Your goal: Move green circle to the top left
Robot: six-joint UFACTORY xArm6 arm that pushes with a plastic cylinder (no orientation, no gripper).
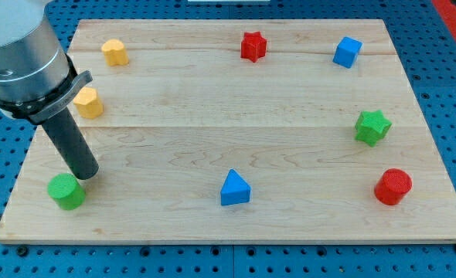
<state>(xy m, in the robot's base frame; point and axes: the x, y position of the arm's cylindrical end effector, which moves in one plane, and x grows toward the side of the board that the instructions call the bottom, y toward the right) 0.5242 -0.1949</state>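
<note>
My tip [87,176] rests on the counter [212,131] just to the right of the green circle [66,191], which sits in the view's bottom left corner; the two look touching or very nearly so. That placement works for me, I judge: the goal is the top left, and a push from this side would drive the green circle that way. My end effector is only a straight rod, with nothing to clench or release, so it holds nothing and can only shove. Two yellow blocks stand along the left side, one [88,102] partly behind my arm and one [114,52] near the top left corner, so the upward path looks crowded. The blue triangle [235,188] and the others lie well apart, out of the way.
</note>
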